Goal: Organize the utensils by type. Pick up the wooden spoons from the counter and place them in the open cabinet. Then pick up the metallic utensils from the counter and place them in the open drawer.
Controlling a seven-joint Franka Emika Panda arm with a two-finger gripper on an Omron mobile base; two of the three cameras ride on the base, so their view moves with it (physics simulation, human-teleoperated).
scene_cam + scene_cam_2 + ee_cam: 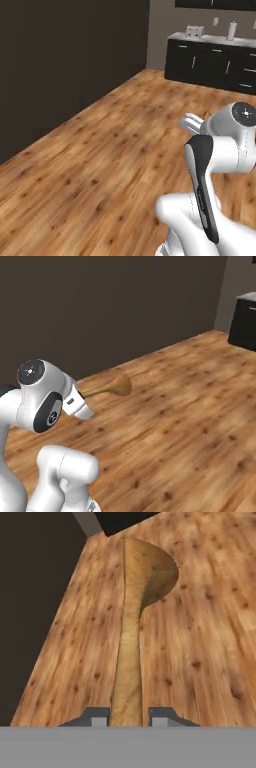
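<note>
We carry one spoon over the floor.
Our gripper (129, 718) pinches one wooden spoon (136, 612) by its handle, bowl pointing far ahead.

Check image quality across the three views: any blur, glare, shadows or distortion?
Left base view: flat even light, far black cabinets with white counter soft and low in detail. Right base view: orange-brown wooden spoon slightly blurry, no shadow cast on the wood plank floor. Hand view: spoon strongly foreshortened, handle looming between the two-finger gripper; no glare anywhere.
</note>
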